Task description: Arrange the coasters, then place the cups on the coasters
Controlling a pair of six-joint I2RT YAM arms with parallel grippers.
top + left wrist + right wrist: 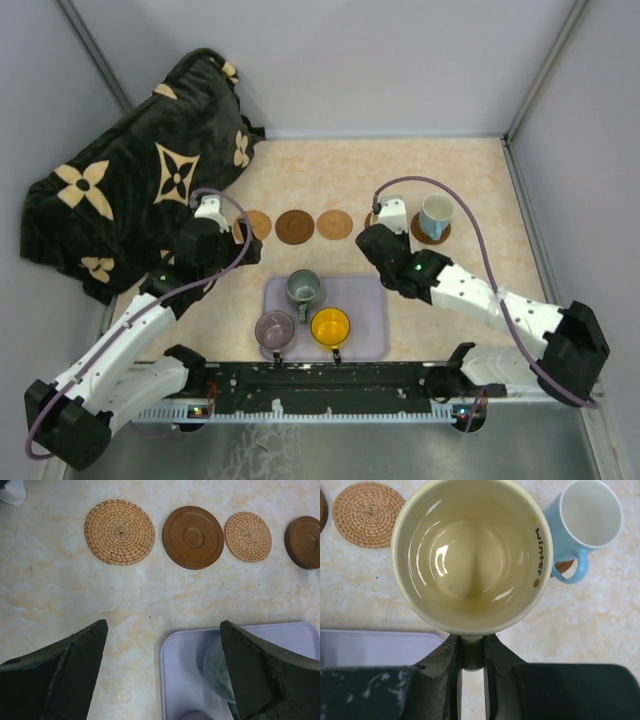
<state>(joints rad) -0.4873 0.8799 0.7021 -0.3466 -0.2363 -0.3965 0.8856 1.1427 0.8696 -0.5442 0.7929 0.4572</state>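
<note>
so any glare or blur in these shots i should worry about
Right wrist: bright reflections glint inside the glazed cream cup, which fills much of the frame; the light blue cup is sharp. Left wrist: even light, the woven coaster looks crisp, the dark fingers show little detail. Top external: soft light, faint shadows, no glare.

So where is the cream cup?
The right wrist view shows the cream cup held by its handle in the right gripper, between a woven coaster on the left and the blue cup on the right.
</note>
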